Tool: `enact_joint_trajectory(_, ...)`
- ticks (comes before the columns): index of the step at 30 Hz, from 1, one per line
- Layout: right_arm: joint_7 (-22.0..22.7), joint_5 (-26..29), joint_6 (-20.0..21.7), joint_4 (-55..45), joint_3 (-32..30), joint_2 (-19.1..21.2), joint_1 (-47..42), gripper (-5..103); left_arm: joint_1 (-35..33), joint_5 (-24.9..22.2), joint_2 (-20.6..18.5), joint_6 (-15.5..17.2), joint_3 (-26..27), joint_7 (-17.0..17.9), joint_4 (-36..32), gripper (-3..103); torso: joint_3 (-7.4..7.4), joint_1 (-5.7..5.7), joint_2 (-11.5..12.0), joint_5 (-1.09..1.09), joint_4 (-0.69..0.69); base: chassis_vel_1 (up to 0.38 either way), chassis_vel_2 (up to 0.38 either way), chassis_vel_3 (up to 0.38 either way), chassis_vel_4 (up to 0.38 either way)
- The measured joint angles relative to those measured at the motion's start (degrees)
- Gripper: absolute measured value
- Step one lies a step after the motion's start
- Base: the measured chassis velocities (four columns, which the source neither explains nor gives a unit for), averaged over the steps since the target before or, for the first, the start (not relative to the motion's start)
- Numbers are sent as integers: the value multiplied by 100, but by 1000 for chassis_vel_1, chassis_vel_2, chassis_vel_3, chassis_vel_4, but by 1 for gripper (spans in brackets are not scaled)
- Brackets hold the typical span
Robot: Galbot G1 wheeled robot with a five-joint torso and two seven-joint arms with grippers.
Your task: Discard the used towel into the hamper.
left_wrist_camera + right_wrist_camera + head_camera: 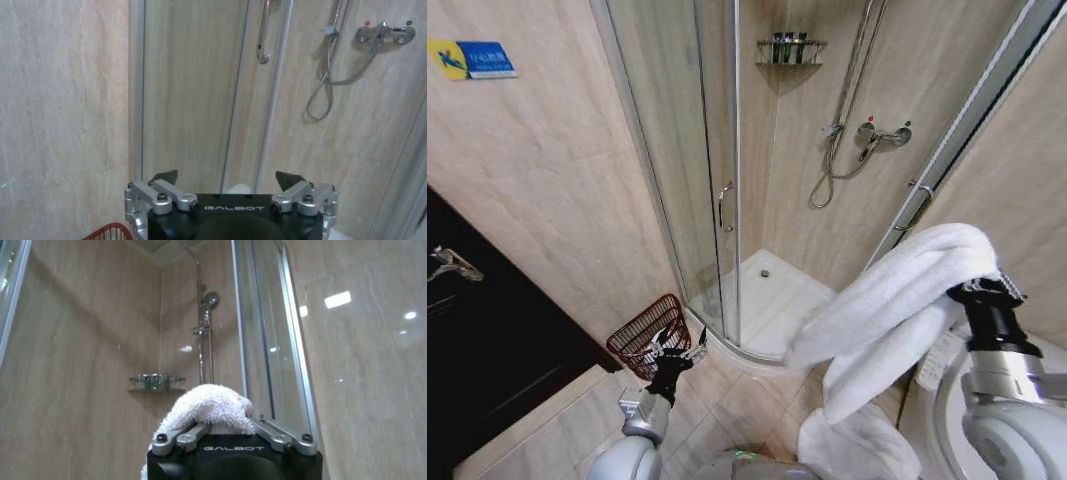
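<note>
A large white towel [887, 310] hangs in thick folds from my right gripper [979, 288], which is raised at the right and shut on it. In the right wrist view a bunch of the towel [210, 407] sits pinched between the fingers [177, 437]. The hamper [649, 335], a small dark-red wire basket, stands on the tiled floor at the lower left, beside the curved shower base. My left gripper [677, 345] hovers low just in front of the hamper, open and holding nothing. The hamper's red rim [110, 232] peeks in beside the open left gripper [227, 177].
A glass shower enclosure [717, 200] with a white tray [772, 300] fills the middle. A dark door [487, 350] stands at the left. More white cloth [857, 450] lies on the floor near a white toilet [947, 400] at the lower right.
</note>
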State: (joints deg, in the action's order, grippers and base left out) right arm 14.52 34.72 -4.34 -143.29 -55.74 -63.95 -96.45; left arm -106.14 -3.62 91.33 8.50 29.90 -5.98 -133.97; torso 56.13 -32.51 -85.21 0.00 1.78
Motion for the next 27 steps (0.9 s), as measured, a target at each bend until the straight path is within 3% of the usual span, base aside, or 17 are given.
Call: enact_joint_trajectory(27, -334, -147, -309, 1, -206, -108, -66, 8, 0, 0, 0, 0, 0, 0, 0, 99, -48, 44, 92, 0, 0, 8, 5, 6, 7)
